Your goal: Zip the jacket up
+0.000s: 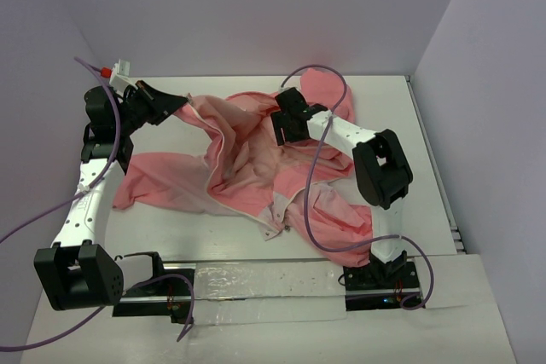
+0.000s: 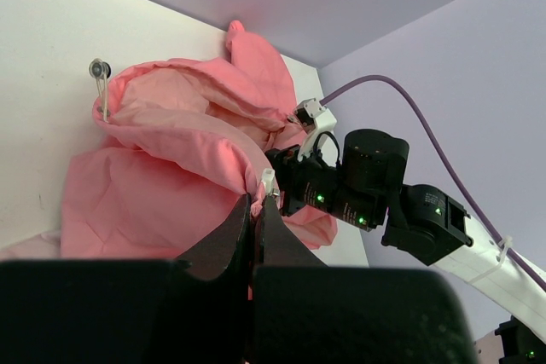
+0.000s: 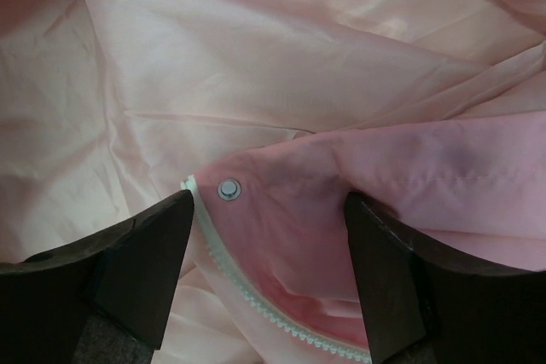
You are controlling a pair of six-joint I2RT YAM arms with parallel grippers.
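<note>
The salmon-pink jacket [image 1: 247, 168] lies crumpled and open across the table, pale lining up. My left gripper [image 1: 183, 101] is shut on a fold of the jacket's front edge [image 2: 252, 178] at the far left, with a white zipper piece [image 2: 268, 180] just above the fingertips. My right gripper [image 1: 280, 135] is open and hovers over the jacket's middle. In the right wrist view its fingers [image 3: 145, 245] straddle a corner of the front edge [image 3: 281, 210] with a metal snap [image 3: 228, 189] and the white zipper teeth [image 3: 247, 296].
Another snap [image 2: 100, 68] shows on the raised fabric in the left wrist view. Walls [image 1: 256, 6] close in the table at the back and sides. A purple cable [image 1: 316, 159] loops over the jacket by the right arm. A clear strip [image 1: 264, 283] lies between the arm bases.
</note>
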